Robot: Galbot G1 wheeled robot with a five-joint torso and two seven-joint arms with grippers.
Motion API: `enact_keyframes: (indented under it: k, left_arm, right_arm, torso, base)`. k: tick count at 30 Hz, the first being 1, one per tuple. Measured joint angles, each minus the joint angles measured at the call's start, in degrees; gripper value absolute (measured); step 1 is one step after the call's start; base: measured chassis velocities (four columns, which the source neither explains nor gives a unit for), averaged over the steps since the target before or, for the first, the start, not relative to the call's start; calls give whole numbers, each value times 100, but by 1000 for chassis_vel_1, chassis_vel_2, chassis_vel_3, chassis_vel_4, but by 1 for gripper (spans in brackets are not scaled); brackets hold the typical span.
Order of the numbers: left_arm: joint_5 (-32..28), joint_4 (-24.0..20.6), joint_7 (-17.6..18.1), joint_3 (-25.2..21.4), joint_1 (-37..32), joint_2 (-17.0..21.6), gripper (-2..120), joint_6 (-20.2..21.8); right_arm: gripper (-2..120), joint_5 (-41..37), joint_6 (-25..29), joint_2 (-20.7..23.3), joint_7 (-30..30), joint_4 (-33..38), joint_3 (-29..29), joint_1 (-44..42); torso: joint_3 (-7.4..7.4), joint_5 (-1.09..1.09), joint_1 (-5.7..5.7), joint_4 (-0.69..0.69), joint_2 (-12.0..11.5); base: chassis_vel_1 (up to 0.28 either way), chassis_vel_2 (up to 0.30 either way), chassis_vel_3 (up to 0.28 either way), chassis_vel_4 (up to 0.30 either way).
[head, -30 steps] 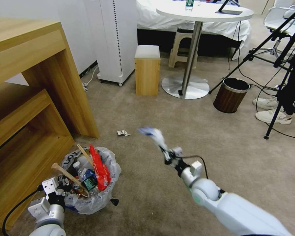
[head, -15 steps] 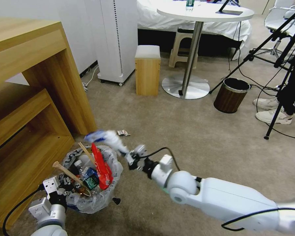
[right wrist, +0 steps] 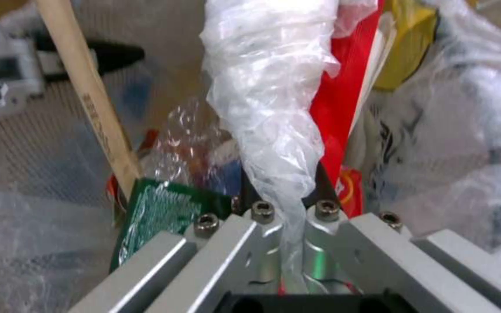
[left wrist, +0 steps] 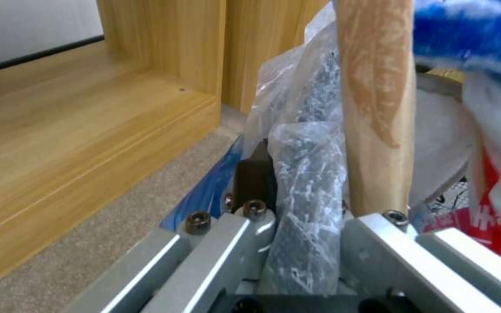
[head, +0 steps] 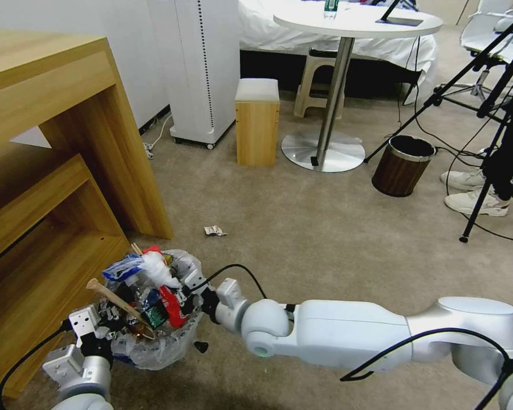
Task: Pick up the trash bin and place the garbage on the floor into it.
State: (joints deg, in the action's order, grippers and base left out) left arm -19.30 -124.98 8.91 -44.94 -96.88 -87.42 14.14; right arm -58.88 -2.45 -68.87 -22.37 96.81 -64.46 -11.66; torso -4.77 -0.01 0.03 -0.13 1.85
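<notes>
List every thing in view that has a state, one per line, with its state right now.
Trash bin: upright on the carpet, nearly full, rim gripped by the left hand.
Left hand: shut on the bin's bagged rim.
Right hand: over the bin, shut on the white-blue packet.
White-blue packet: held above the heap in the bin.
Wooden stick: in the bin, poking out over the rim.
Small wrapper: lying on the floor.
Dark brown bin: upright, open-topped.

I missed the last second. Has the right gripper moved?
Yes. The right gripper swung toward the robot's left, away from the dark brown bin, and is now over the trash bin.
</notes>
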Motion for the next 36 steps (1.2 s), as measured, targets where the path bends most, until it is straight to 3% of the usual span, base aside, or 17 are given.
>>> enact_keyframes:
  k: [10,16,36]
  left_arm:
    - [-17,26,0,-1,12,20,1,-8]
    - [-18,51,0,-1,7,27,1,-20]
    - [-127,47,24,-64,-29,147,1,38]
  right_arm:
    - [0,-75,-532,-94,-574,-36,-8,-59]
    - [0,-144,-554,-140,-637,-16,62,-90]
    - [75,-134,-528,276,-669,434,280,-211]
  torso:
    - [0,1,0,0,0]
    - [0,1,0,0,0]
    - [0,2,0,0,0]
  base:
    - [0,0,0,0]
    - [0,0,0,0]
    - [0,0,0,0]
